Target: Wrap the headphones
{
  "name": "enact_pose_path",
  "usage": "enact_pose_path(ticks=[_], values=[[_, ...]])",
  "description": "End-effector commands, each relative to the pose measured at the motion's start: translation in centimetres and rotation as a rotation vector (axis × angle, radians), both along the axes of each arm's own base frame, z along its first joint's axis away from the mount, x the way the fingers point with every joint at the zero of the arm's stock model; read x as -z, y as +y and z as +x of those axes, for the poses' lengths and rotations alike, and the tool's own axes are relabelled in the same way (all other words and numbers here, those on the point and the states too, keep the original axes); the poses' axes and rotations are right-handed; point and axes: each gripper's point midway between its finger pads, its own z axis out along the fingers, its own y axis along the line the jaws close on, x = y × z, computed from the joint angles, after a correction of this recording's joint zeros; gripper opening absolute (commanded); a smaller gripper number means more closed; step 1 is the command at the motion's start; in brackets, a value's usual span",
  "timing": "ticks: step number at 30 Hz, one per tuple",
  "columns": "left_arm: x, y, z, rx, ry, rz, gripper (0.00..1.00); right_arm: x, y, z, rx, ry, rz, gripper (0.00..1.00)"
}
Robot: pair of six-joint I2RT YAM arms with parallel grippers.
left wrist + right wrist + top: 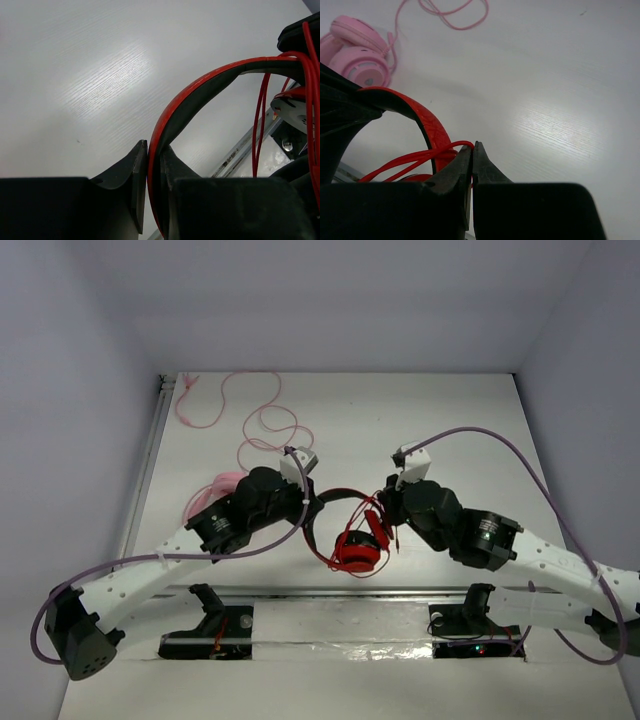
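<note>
Red headphones [357, 552] are held btwn the two arms, over the front-middle of the surface [450, 410], ear cups on the side toward the arm bases. Left fingers [140, 170] are clamped almost shut on the headband [200, 95], w/ only the band's thickness btwn them. Right fingers [465, 165] are pinched together on a loop of the thin red cable [261, 120]. Several strands run back toward the cups, so we judge the wrap partway done.

Risks as we see them:
- The cable sits right at the fingertips, so a tug could pop it out & let the turns go slack.
- Too hard a pull could twist or slide the band in the left hold, which is on a narrow curved edge.
- Loose strands could snag on the right wrist.
- Pink headphones [225, 485] lie just behind the left arm. A wide swing might drag them or their pink cable [265, 420].
</note>
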Motion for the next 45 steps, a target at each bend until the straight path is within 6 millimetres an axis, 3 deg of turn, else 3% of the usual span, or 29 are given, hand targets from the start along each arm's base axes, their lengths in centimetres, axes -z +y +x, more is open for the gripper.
enact_pose_path(ticks=[1, 9, 12, 18, 23, 28, 32, 39, 45], values=[[-6.7, -2.3, -0.2, 0.084, -0.098, -0.238, 0.00, -2.1, 1.1, 0.4, -0.015, -0.027, 0.152, 0.00], [-10.6, -2.3, 1.5, 0.017, -0.178, -0.389, 0.00, -0.9, 2.4, 0.7, -0.017, 0.024, 0.310, 0.03], [-11.2, -2.3, 2.1, -0.012, -0.197, -0.419, 0.00, 0.0, 1.4, 1.6, 0.045, 0.032, 0.332, 0.08], [-12.2, -2.7, 3.5, -0.062, -0.209, -0.456, 0.00, -1.3, -0.6, 2.7, 0.074, -0.002, 0.423, 0.20], [-12.5, -3.2, 4.1, -0.073, -0.206, -0.469, 0.00, -2.0, -0.4, 2.3, 0.034, -0.007, 0.478, 0.25], [-12.1, -2.8, 5.0, -0.133, -0.196, -0.458, 0.00, -1.5, -0.9, 1.8, 0.044, 0.008, 0.502, 0.25], [-11.2, -1.5, 6.3, -0.231, -0.203, -0.400, 0.00, -1.7, -1.8, 0.9, 0.053, 0.019, 0.526, 0.41], [-8.8, -1.4, 6.8, -0.282, -0.195, -0.314, 0.00, -2.6, -3.8, -0.5, 0.081, 0.034, 0.536, 0.50], [-7.5, -2.2, 7.1, -0.286, -0.163, -0.304, 0.00, -2.5, -6.5, -0.4, 0.195, 0.032, 0.492, 0.58]])
